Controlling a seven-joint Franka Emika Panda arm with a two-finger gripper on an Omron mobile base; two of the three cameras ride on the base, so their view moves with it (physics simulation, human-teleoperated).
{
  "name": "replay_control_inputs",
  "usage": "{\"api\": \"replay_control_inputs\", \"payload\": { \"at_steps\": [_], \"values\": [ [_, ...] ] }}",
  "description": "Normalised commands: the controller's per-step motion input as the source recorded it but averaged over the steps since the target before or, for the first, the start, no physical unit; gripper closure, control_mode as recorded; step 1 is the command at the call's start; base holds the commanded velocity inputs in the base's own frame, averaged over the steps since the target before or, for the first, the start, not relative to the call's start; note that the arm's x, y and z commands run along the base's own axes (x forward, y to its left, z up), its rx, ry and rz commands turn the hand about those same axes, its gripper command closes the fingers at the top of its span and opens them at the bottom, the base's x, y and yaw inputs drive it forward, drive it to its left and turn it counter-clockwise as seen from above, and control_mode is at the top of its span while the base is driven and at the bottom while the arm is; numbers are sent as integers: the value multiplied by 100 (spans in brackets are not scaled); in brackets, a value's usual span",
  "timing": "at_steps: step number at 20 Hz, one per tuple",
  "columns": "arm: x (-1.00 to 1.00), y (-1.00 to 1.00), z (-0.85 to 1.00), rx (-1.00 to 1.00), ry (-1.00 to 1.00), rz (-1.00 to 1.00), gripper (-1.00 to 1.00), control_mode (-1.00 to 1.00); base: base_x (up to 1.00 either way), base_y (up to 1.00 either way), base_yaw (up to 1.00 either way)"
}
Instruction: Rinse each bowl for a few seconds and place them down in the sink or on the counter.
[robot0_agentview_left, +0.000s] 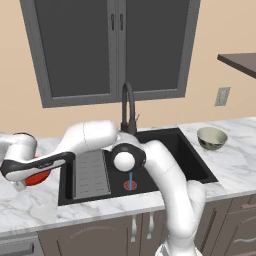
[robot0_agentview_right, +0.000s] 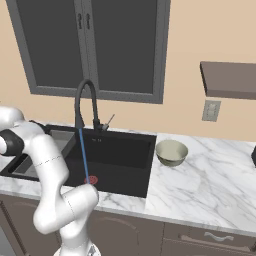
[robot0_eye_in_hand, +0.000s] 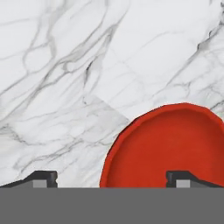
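The hand view is showing the gripper (robot0_eye_in_hand: 111, 179) spread wide and gripping nothing, one fingertip over the red bowl (robot0_eye_in_hand: 164, 148), which is sitting on the marble surface (robot0_eye_in_hand: 65, 65) left of the sink (robot0_agentview_left: 170, 145). The right base view is showing water running onto the drain, and the grey bowl (robot0_agentview_right: 171, 152) is sitting right of the sink.

The shallow glossy red bowl (robot0_eye_in_hand: 164, 146) sits upright on the white marble worktop (robot0_agentview_left: 235, 155) left of the black sink (robot0_agentview_left: 170, 150), partly hidden behind the arm in the left base view. The deeper grey-beige bowl (robot0_agentview_left: 212, 138), cream inside, stands upright on the worktop just right of the sink, near its back corner. A thin stream of water (robot0_agentview_right: 85, 152) falls from the black arched tap (robot0_agentview_right: 85, 102) onto the red drain (robot0_agentview_left: 130, 185).
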Motion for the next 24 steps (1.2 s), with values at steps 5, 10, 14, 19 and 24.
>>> {"api": "replay_control_inputs", "payload": {
  "at_steps": [5,10,14,19,24],
  "values": [
    [-20,-35,37,0,-2,0,-100,-100,0,0,0],
    [-40,-58,27,0,-4,0,-100,-100,0,0,0],
    [-55,-81,9,4,-5,0,-100,-100,0,0,0],
    [-62,-99,0,9,-3,0,-100,-100,0,0,0],
    [-37,-95,13,10,-2,0,-100,-100,0,0,0]
  ]
}}
